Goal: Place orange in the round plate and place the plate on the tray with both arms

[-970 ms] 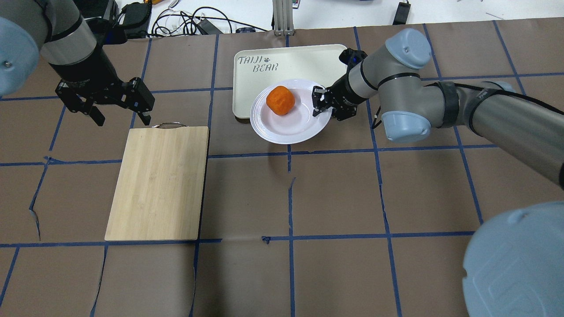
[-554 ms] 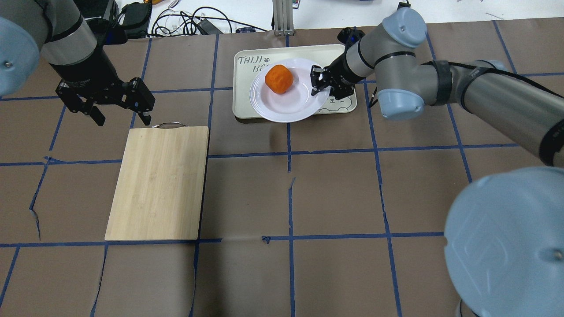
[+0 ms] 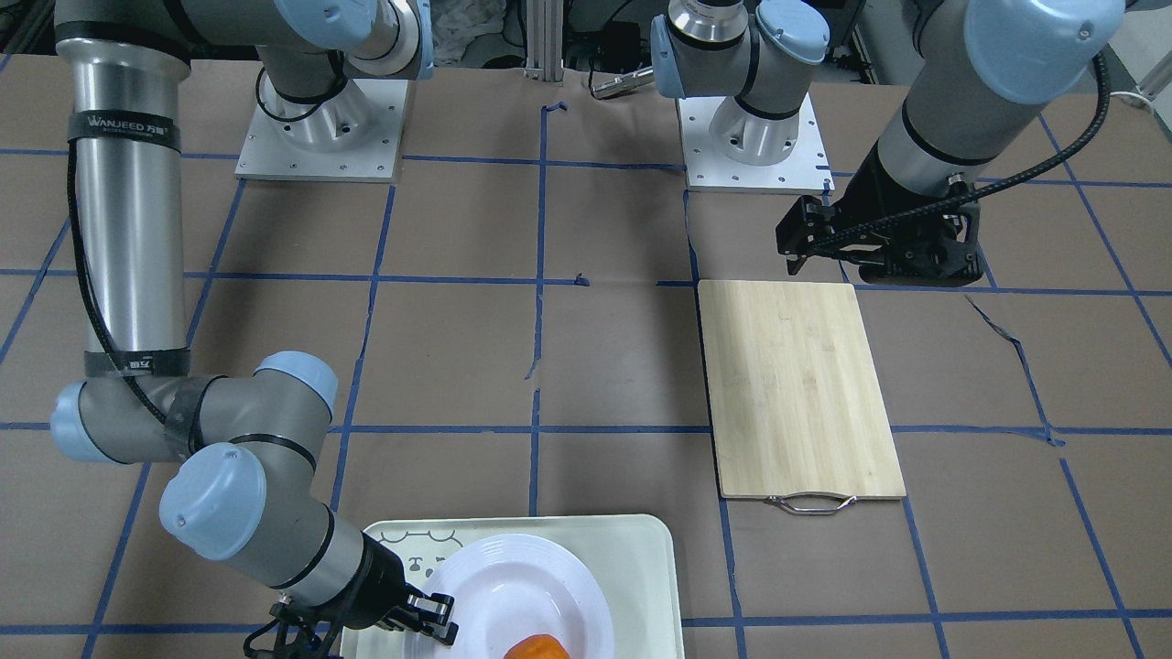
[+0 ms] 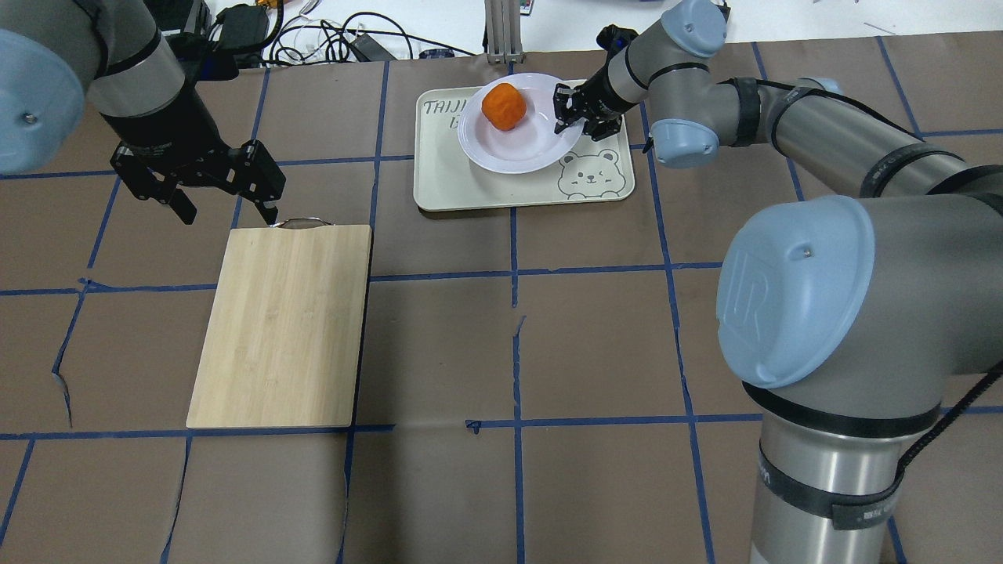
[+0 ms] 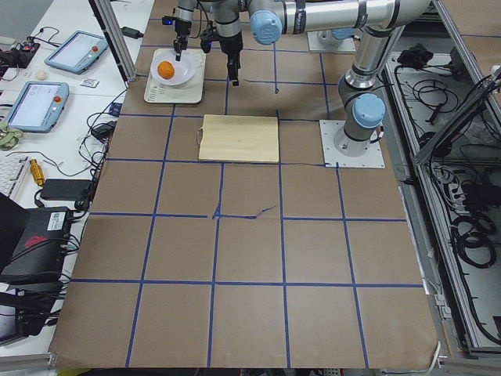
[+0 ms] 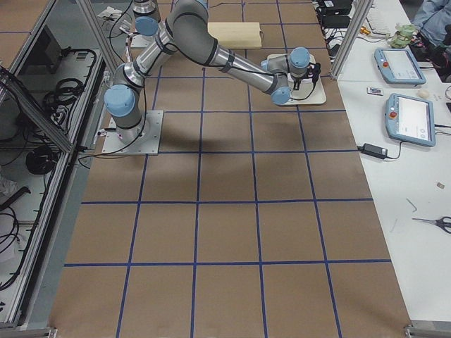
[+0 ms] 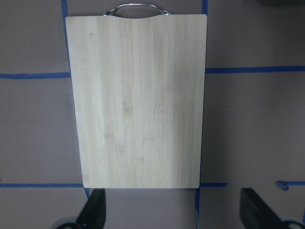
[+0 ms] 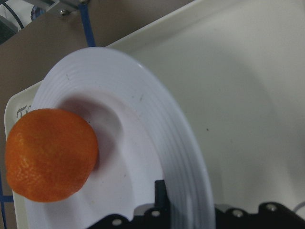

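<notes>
The orange (image 4: 502,106) lies in the round white plate (image 4: 513,160), left of its centre. My right gripper (image 4: 566,110) is shut on the plate's right rim and holds it over the far half of the pale tray (image 4: 470,188). In the right wrist view the orange (image 8: 50,155) sits in the plate (image 8: 181,157) with the tray (image 8: 238,71) behind; one black finger (image 8: 161,193) lies on the rim. I cannot tell whether plate and tray touch. My left gripper (image 4: 229,210) hangs open and empty high over the cutting board, its fingers (image 7: 93,210) wide apart.
A bamboo cutting board (image 4: 282,325) with a metal handle lies at the left of the brown, blue-taped table. Cables and boxes (image 4: 313,39) sit past the far edge. The front view cuts off the plate (image 3: 513,586) and tray (image 3: 641,567) at its bottom.
My right arm has carried the plate with the orange from the tray's near-left edge away from me, over the tray's far half. The left gripper has shifted slightly right.
</notes>
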Available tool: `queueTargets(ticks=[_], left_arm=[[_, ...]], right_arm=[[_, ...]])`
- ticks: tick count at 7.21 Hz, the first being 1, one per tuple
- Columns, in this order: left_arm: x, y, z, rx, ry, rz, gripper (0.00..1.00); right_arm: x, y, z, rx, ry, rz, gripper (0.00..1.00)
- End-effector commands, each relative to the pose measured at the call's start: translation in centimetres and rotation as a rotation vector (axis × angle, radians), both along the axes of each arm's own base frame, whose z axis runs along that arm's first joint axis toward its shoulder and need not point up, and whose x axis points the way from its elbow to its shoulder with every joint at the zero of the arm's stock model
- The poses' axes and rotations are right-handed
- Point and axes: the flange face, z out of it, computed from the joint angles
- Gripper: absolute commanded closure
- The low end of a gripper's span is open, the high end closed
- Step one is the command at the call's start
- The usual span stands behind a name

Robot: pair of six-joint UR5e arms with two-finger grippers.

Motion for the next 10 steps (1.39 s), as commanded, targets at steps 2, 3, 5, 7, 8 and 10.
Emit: queueTargets(ticks=[2, 3, 5, 7, 8, 10], left_arm=[[-0.9, 0.1, 0.5, -0.029, -0.003, -0.018, 0.00], [-0.9, 0.1, 0.5, -0.029, -0.003, -0.018, 0.00], [-1.0, 0.1, 0.7, -0.035, 0.007, -0.016, 0.00], [-1.0, 0.1, 0.6, -0.032, 0.008, -0.016, 0.00], [-1.0, 0.1, 0.6, -0.032, 0.008, -0.016, 0.00], [-1.0, 0.1, 0.6, -0.032, 0.009, -0.017, 0.00]], right_arm=[[-2.9, -0.2, 3.5, -0.008, 0.141, -0.104, 0.00], [-3.6, 0.8, 7.8, -0.028, 0.233, -0.061, 0.00], [-3.7, 5.3, 16.6, 0.058, 0.341, -0.003, 0.00], [-0.5, 12.9, 24.7, 0.120, 0.505, 0.152, 0.00], [1.1, 17.4, 28.5, 0.136, 0.519, 0.204, 0.00], [-0.4, 20.1, 31.3, 0.176, 0.515, 0.212, 0.00]])
